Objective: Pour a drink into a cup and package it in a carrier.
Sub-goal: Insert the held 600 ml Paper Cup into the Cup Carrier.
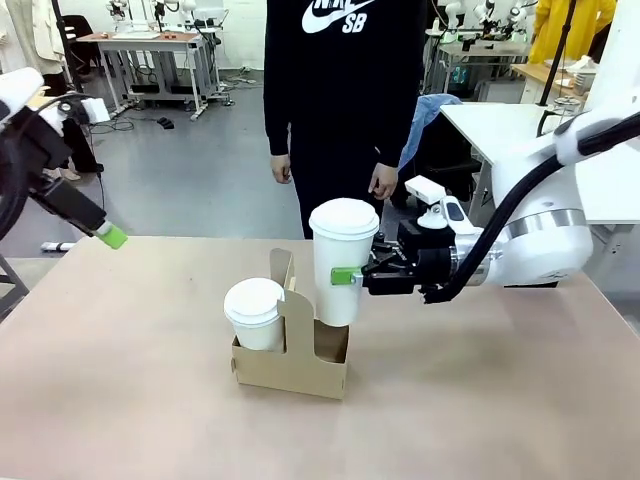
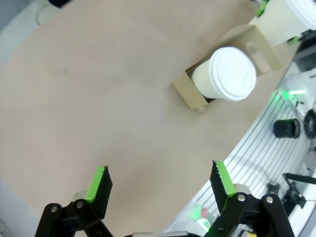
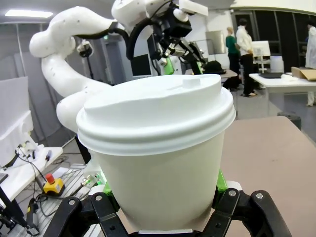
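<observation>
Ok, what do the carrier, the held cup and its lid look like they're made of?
Carrier: brown cardboard, matte, with visible cut edges and folded walls. Held cup in the right gripper: probably white paper, a smooth matte wall without shine. Its lid: likely thin moulded plastic, slightly glossy, with a stepped rim and a raised sip spout.

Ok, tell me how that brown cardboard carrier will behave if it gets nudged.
The brown cardboard two-pocket carrier looks thin and light, so it probably slides easily on the smooth table. With a lidded white paper cup in just one pocket, it may pivot or tip unevenly.
</observation>
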`<state>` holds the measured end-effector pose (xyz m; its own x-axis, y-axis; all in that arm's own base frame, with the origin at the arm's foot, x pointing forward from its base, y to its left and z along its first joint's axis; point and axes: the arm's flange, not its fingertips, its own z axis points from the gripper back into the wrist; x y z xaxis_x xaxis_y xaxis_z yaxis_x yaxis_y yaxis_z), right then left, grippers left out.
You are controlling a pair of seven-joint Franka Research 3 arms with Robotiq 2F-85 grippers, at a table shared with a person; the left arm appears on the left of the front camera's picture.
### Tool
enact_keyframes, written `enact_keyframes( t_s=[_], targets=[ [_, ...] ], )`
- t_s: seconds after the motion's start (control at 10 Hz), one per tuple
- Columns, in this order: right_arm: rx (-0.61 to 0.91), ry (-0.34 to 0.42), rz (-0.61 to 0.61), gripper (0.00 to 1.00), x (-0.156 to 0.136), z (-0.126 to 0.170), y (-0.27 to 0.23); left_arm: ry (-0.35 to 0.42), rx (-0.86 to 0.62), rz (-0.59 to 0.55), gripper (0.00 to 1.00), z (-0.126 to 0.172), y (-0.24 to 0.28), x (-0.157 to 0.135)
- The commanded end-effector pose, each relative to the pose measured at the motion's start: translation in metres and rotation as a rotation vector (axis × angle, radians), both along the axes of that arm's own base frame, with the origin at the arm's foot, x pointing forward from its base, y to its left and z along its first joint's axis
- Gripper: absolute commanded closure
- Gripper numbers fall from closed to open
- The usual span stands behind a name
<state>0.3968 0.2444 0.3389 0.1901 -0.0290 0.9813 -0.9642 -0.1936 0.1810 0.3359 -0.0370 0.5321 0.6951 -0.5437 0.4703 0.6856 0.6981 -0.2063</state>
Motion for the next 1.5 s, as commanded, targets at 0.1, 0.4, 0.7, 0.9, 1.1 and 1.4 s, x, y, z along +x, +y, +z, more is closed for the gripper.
enact_keyframes(
  t_s=[0.1, 0.4, 0.7, 0.9, 1.1, 1.4],
  targets=[
    [0.028, -0.014, 0.041, 0.20, 0.003, -0.014, 0.010, -0.024, -0.046, -0.039, 0.00, -0.020, 0.017, -0.001],
    [0.044, -0.017, 0.066, 0.20, 0.000, -0.026, 0.019, -0.006, -0.020, -0.022, 0.00, -0.015, 0.017, 0.000],
    [0.043, 0.013, 0.084, 0.20, -0.001, -0.037, 0.022, -0.006, -0.020, -0.022, 0.00, -0.015, 0.017, 0.000],
    [0.031, 0.031, 0.097, 0.20, -0.002, -0.049, 0.020, -0.006, -0.020, -0.022, 0.00, -0.015, 0.017, 0.000],
    [0.014, 0.034, 0.111, 0.20, -0.001, -0.061, 0.016, -0.006, -0.020, -0.022, 0.00, -0.015, 0.017, 0.000],
    [0.003, 0.035, 0.149, 0.20, 0.004, -0.087, 0.014, -0.006, -0.020, -0.022, 0.00, -0.015, 0.017, 0.000]
  ],
)
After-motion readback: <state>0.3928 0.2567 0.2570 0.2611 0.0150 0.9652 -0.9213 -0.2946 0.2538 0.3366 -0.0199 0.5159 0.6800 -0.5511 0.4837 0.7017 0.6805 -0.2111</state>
